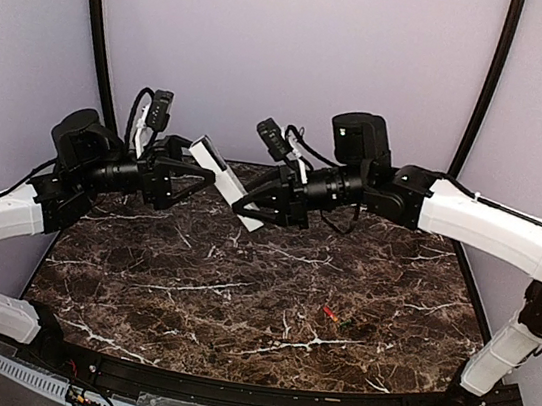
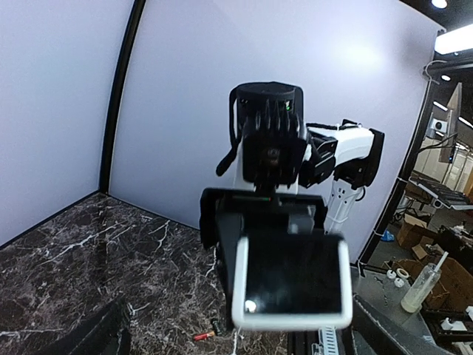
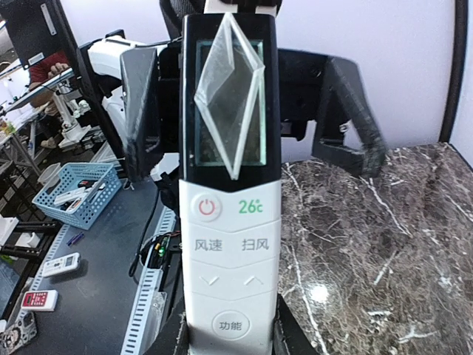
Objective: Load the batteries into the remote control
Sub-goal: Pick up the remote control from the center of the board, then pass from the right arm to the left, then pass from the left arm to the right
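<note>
Clearly the loading has not begun: the remote control [image 1: 228,185] hangs tilted in the air between the two arms, while the batteries [image 1: 338,317] lie side by side on the tabletop [image 1: 188,292], well apart from it. The step in hand looks like positioning the remote. The right fingers [image 1: 276,204] are closed narrowly on its lower, button end and carry it. The left fingers [image 3: 140,111] stand spread wide on either side of its upper, dark end, apparently touching nothing. Next, I judge, the battery slot must be turned accessible and the left fingers must close on the remote's upper end.
</note>
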Controlling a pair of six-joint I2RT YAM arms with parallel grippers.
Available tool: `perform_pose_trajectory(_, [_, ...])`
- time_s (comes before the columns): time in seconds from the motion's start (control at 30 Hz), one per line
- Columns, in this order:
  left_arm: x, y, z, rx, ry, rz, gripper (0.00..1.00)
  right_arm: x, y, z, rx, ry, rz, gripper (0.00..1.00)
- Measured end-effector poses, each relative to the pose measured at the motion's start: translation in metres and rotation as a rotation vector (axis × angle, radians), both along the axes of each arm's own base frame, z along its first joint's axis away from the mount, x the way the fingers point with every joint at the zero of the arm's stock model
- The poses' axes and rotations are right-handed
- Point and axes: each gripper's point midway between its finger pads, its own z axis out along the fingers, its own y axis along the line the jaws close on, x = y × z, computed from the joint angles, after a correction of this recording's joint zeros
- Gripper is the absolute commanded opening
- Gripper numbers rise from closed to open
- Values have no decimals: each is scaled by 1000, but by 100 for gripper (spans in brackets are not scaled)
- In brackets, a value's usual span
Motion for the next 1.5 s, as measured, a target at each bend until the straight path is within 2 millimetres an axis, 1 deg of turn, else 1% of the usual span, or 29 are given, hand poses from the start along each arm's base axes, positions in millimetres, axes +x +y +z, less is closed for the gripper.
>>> perform_pose_trajectory(0.03, [-2, -1, 4, -12, 1, -9, 93, -5, 7, -2, 0, 5, 26, 0])
perform_pose_trajectory(0.1, [-8, -4, 13, -38, -3, -27, 82, -13, 18, -8, -7, 15, 62, 0])
perform_pose_trajectory(0.13, [-9, -5, 15, -47, 5, -33, 71, -16, 22, -10, -10, 19, 79, 0])
perform_pose_trajectory(0.17, [-11, -6, 16, -50, 8, -39, 65, -19, 25, -12, -13, 22, 89, 0])
perform_pose_trajectory(0.2, [-12, -7, 16, -54, 16, -41, 52, -21, 27, -13, -14, 24, 96, 0])
perform_pose_trajectory(0.23, [-13, -7, 17, -57, 15, -43, 42, -24, 29, -14, -15, 25, 103, 0])
perform_pose_trajectory(0.3, [-16, -8, 20, -65, 10, -56, 32, -24, 30, -15, -22, 31, 96, 0])
perform_pose_trajectory(0.4, [-19, -7, 23, -74, 6, -56, 24, -21, 30, -14, -20, 31, 87, 0])
perform_pose_trajectory(0.43, [-19, -7, 24, -74, -2, -51, 17, -21, 30, -14, -22, 37, 83, 0])
perform_pose_trajectory(0.47, [-18, -7, 24, -73, -3, -47, 13, -20, 30, -14, -23, 40, 78, 0])
perform_pose_trajectory(0.5, [-18, -7, 24, -73, -5, -46, 5, -20, 30, -14, -22, 40, 76, 0])
perform_pose_trajectory(0.57, [-17, -7, 23, -74, 0, -42, 0, -20, 30, -14, -23, 41, 74, 0])
perform_pose_trajectory(0.6, [-17, -6, 24, -74, 1, -42, 0, -20, 30, -14, -23, 41, 73, 6])
perform_pose_trajectory(0.67, [-17, -6, 24, -76, 6, -39, 0, -19, 30, -14, -24, 39, 67, 29])
perform_pose_trajectory(0.7, [-16, -6, 24, -77, 7, -35, 0, -18, 30, -14, -24, 37, 62, 35])
perform_pose_trajectory(0.77, [-14, -6, 24, -82, 18, -21, 0, -14, 31, -13, -26, 19, 29, 53])
perform_pose_trajectory(0.8, [-11, -5, 24, -85, 35, -7, 0, -12, 31, -11, -22, -2, 2, 60])
perform_pose_trajectory(0.83, [-7, -4, 23, -87, 50, 15, 0, -9, 32, -9, -16, -36, -35, 64])
perform_pose_trajectory(0.87, [-2, -3, 22, -90, 68, 39, 0, -7, 31, -6, -8, -76, -71, 66])
perform_pose_trajectory(0.97, [11, 0, 16, -86, 116, 115, 0, -7, 33, 1, 17, -198, -175, 66])
perform_pose_trajectory(1.0, [15, 2, 13, -82, 136, 140, 0, -10, 35, 3, 25, -239, -205, 67])
perform_pose_trajectory(1.03, [18, 3, 11, -80, 146, 157, 0, -5, 35, 3, 25, -282, -263, 68])
perform_pose_trajectory(1.07, [21, 4, 9, -76, 158, 173, 0, -8, 38, 3, 25, -301, -275, 69])
perform_pose_trajectory(1.1, [23, 4, 7, -73, 169, 187, 0, -7, 40, 3, 20, -325, -307, 70])
perform_pose_trajectory(1.17, [26, 5, 6, -70, 181, 204, 0, 2, 42, 0, -1, -374, -379, 71])
perform_pose_trajectory(1.23, [28, 6, 5, -71, 192, 212, 0, 12, 44, -7, -33, -414, -445, 69])
perform_pose_trajectory(1.3, [29, 5, 4, -72, 201, 215, 0, 25, 47, -16, -74, -450, -503, 61])
perform_pose_trajectory(1.4, [30, 5, 2, -70, 210, 216, 0, 37, 51, -29, -128, -487, -558, 40])
perform_pose_trajectory(1.5, [31, 4, 1, -67, 215, 217, 0, 41, 51, -39, -171, -513, -588, 18])
